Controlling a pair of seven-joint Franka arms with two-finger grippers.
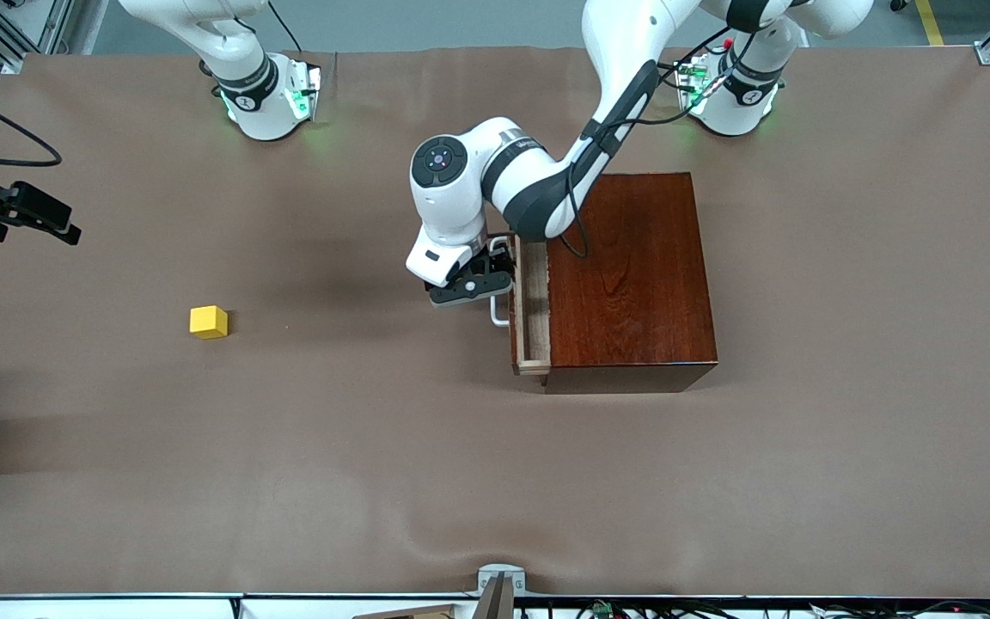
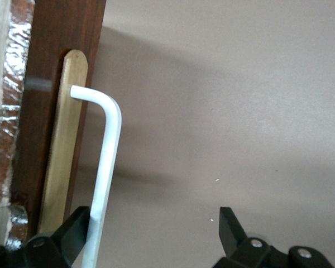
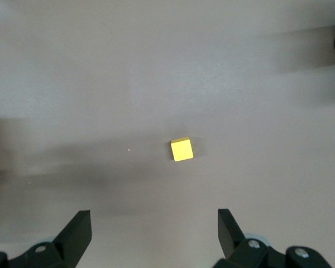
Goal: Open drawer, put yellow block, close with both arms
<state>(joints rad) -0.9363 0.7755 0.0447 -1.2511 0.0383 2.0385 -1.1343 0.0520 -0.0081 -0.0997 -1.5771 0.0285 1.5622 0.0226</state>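
The brown table (image 1: 804,481) holds a dark wooden box (image 1: 632,275) with its drawer (image 1: 534,301) a little way out. The left end effector (image 1: 495,273) is open around the white handle (image 2: 103,173). The right end effector (image 3: 153,231) hangs open over the yellow block (image 1: 208,321), which lies well apart from the box.

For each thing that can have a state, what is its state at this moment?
drawer: pulled out a little
handle: between the left gripper's open fingers
left gripper: open, at the handle
right gripper: open, above the yellow block
yellow block: on the table, untouched
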